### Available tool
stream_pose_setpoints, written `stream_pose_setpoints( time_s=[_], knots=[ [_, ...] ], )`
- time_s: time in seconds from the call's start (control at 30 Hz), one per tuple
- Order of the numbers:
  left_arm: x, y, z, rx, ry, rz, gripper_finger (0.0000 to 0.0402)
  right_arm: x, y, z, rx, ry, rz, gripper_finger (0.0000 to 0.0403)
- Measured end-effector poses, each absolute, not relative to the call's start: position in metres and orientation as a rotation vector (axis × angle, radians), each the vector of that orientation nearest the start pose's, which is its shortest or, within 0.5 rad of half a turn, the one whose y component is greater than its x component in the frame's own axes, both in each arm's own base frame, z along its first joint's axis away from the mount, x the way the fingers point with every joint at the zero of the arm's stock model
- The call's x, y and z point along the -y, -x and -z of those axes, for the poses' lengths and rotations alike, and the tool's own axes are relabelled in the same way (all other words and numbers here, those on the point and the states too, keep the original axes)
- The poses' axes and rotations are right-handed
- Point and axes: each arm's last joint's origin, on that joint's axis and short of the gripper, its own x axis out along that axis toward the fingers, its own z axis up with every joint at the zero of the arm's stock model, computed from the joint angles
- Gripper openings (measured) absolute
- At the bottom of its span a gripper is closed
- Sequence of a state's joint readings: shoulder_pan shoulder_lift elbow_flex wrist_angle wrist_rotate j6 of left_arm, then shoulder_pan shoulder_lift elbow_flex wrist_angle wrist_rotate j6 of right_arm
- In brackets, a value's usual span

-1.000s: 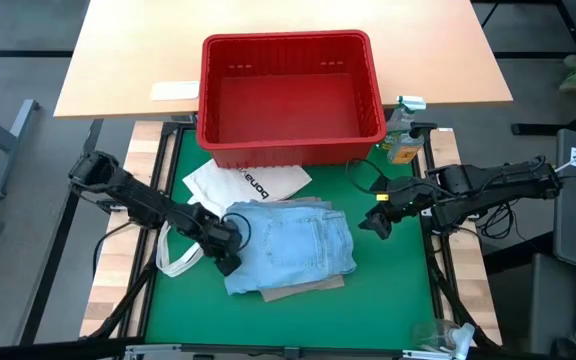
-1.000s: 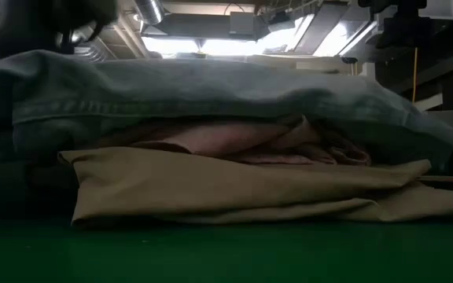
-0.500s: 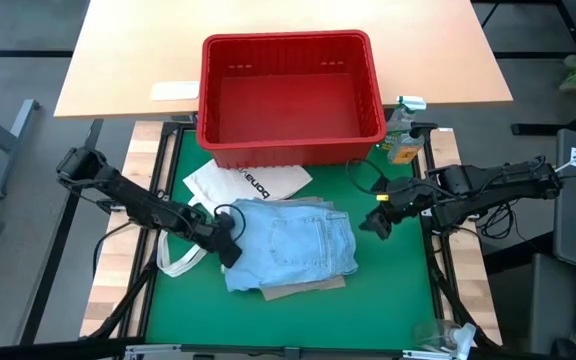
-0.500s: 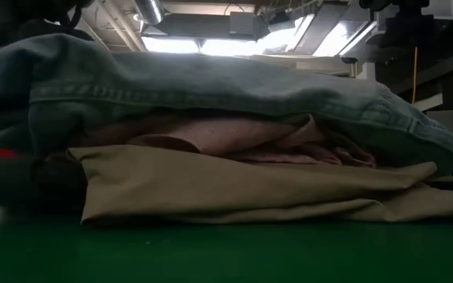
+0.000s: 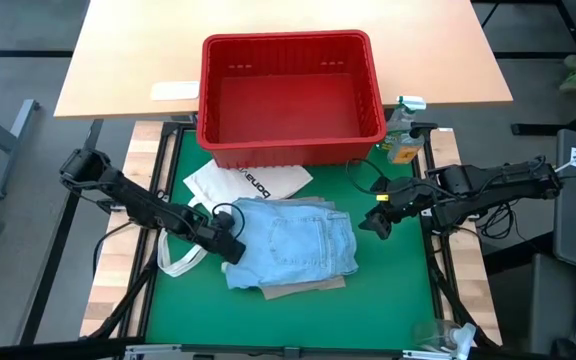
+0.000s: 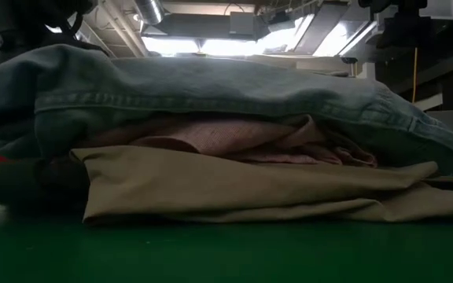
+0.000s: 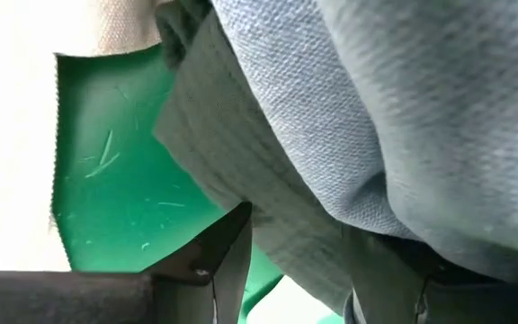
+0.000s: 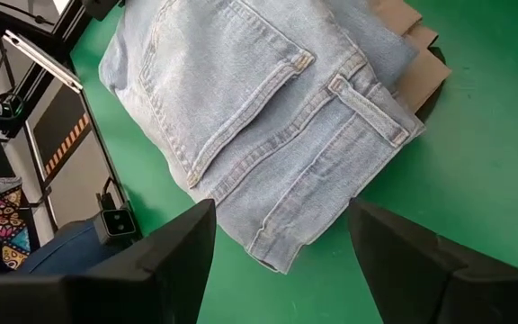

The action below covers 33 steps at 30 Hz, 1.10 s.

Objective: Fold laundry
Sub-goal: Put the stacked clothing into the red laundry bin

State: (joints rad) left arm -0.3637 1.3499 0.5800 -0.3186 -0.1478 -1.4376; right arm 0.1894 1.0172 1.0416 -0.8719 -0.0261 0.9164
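Observation:
The laundry lies stacked in the middle of the green mat: light blue jeans (image 5: 293, 240) on top, a mottled pink top (image 6: 234, 137) under them, beige trousers (image 6: 250, 192) at the bottom, resting on the mat. A grey-green layer (image 7: 241, 171) shows under the denim in the left wrist view. My left gripper (image 5: 230, 246) is at the stack's left edge, part open. My right gripper (image 5: 378, 222) hovers open off the stack's right side, above the mat, with nothing between its fingers (image 8: 187, 243). My left gripper's two fingers stand apart at the stack's left edge: the grey-green layer (image 7: 277, 234) shows between them, and the denim lies over the right finger. The fingers slant down from the table's left. The stack lies on the mat.
A red basket (image 5: 290, 95) stands at the mat's far edge. A white tote bag (image 5: 248, 180) lies between it and the stack, its handles (image 5: 178, 258) looping beside my left gripper. A bottle (image 5: 403, 140) stands at the far right. Bare mat lies toward the near edge.
My left gripper has rolled and tipped at the stack's left edge, staying about where it was. The jeans' left end, which drooped toward the mat, now stands bunched up higher, and the beige trousers' left edge has slid a little toward the right.

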Motion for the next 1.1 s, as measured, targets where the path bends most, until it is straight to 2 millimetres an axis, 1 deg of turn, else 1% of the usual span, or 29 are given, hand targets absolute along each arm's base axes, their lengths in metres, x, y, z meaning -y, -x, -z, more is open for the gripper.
stream_pose_setpoints(
  time_s=[0.23,0.4,0.5,0.6,0.73,0.87,1.0,1.1],
  knots=[
    [0.075,-0.211,-0.148,-0.96,1.011,-0.579,0.0165,-0.036,-0.184,-0.321,-0.873,-0.777,0.218,0.0254],
    [0.077,-0.208,-0.147,-1.072,1.017,-0.534,0.0165,-0.033,-0.172,-0.314,-0.987,-0.746,0.279,0.0254],
    [0.077,-0.206,-0.146,-1.102,1.021,-0.537,0.0165,-0.031,-0.164,-0.308,-1.057,-0.72,0.366,0.0254],
    [0.076,-0.206,-0.146,-1.069,1.026,-0.568,0.0165,-0.03,-0.164,-0.295,-1.076,-0.737,0.404,0.0254],
    [0.076,-0.21,-0.145,-1.019,1.021,-0.576,0.0165,-0.032,-0.169,-0.267,-1.088,-0.762,0.384,0.0254],
    [0.078,-0.215,-0.139,-1.011,1.026,-0.572,0.0165,-0.034,-0.175,-0.243,-1.05,-0.832,0.38,0.0254],
    [0.08,-0.219,-0.13,-1.024,1.033,-0.602,0.0165,-0.034,-0.178,-0.229,-1.013,-0.897,0.396,0.0254],
    [0.081,-0.222,-0.127,-1.021,1.033,-0.6,0.0165,-0.035,-0.18,-0.217,-0.986,-0.923,0.39,0.0254]
  ],
)
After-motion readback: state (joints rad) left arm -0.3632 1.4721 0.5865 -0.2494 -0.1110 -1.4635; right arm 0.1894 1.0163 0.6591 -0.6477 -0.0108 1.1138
